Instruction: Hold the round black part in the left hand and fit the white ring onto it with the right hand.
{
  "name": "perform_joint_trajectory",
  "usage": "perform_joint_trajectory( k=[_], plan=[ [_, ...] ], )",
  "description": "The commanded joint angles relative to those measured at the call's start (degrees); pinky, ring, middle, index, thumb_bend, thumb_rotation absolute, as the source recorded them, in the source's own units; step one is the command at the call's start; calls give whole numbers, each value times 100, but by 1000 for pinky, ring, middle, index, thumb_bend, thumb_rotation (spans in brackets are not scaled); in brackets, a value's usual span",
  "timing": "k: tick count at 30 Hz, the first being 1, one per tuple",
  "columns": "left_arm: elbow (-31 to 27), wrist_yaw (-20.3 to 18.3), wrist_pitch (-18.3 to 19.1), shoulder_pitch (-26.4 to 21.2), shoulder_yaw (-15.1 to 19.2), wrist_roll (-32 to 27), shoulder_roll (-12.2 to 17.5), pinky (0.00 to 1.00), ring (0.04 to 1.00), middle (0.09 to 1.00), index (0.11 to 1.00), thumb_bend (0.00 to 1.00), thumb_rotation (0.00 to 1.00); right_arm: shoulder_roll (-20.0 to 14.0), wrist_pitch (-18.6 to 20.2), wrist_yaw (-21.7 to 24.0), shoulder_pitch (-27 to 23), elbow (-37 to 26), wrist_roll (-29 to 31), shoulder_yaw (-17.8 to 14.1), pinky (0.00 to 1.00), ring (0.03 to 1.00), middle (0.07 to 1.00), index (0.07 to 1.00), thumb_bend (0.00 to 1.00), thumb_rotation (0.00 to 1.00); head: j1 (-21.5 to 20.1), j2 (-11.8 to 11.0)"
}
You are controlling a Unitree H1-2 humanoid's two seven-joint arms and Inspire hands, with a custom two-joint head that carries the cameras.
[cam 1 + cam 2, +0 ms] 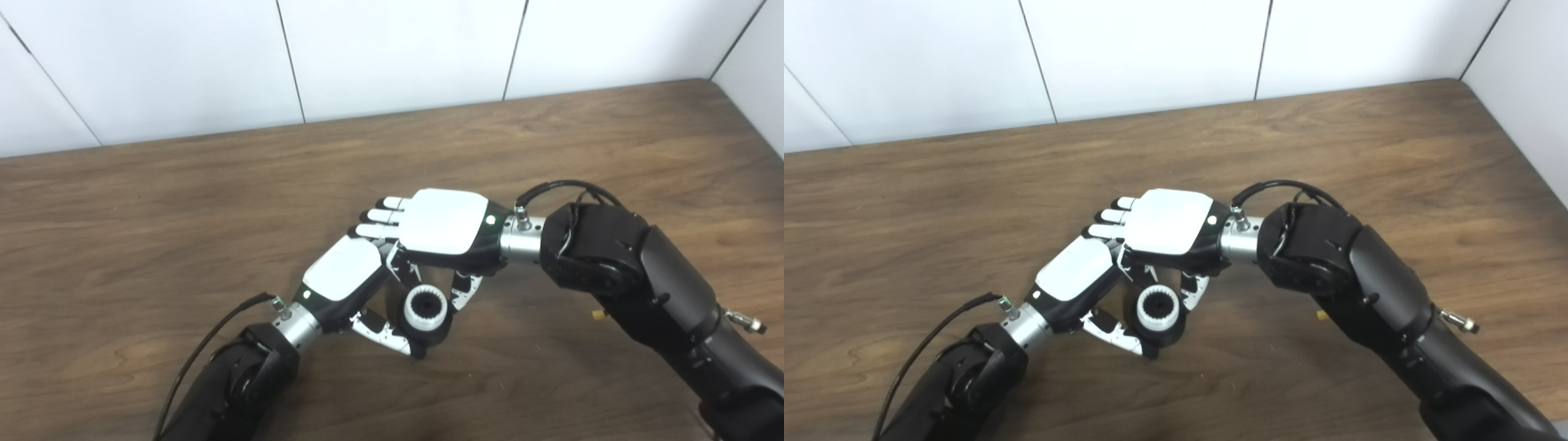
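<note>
Low in the middle of the frame, the two hands meet over a brown wooden table (184, 202). The left hand (343, 269) reaches in from the lower left, its white back facing up and its thumb (383, 331) stretched along the lower side of a round black part (432, 334). That part sits just below and between the two palms, touched by the thumb on its left and lower edge. The rest of the left hand's fingers run under the right hand and are hidden, yet the hand appears closed around the black part.

On the upper face of the black part lies a white ring (424, 308), with a dark toothed opening showing through its centre. The ring looks seated on the part, though how fully it sits cannot be told.

The right hand (444, 222) comes in from the right side, palm down, its white back filling the centre of the frame and overlapping the left hand's knuckles. Its fingers (380, 215) lie straight, side by side, pointing to the left. Its thumb (463, 291) hangs down just beside the right edge of the ring, touching or nearly so. Whether this hand grips the ring cannot be told.

White wall panels (398, 55) fill the top of the frame.
</note>
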Motion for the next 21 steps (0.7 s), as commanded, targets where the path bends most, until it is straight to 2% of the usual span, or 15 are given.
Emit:
perform_joint_trajectory(
  k=[1,14,15,16,18,21],
  plan=[
    [-130,144,-106,-113,62,-88,-35,1000,923,917,479,516,49,-25,34,-112,-116,-98,-21,-110,1000,1000,980,481,521,133,-6,-2],
    [-37,189,-174,-131,67,-102,-35,1000,919,901,478,516,49,-99,155,5,-134,-144,-78,-240,1000,1000,998,495,521,150,-16,-31],
    [-38,185,-170,-131,68,-103,-36,1000,919,900,478,516,50,-105,175,32,-142,-149,-84,-250,1000,1000,999,570,698,191,-21,-35],
    [-33,185,-173,-132,69,-107,-38,1000,919,901,478,517,50,-112,207,77,-152,-161,-91,-257,1000,1000,1000,623,798,222,-21,-35],
    [-30,190,-181,-133,66,-102,-37,1000,921,905,478,516,49,-117,274,160,-167,-196,-82,-278,1000,1000,1000,687,895,259,-21,-35],
    [-37,203,-204,-130,63,-98,-26,1000,924,906,478,516,49,-113,346,263,-180,-247,-86,-300,1000,1000,1000,719,935,269,-16,-32]
  ],
)
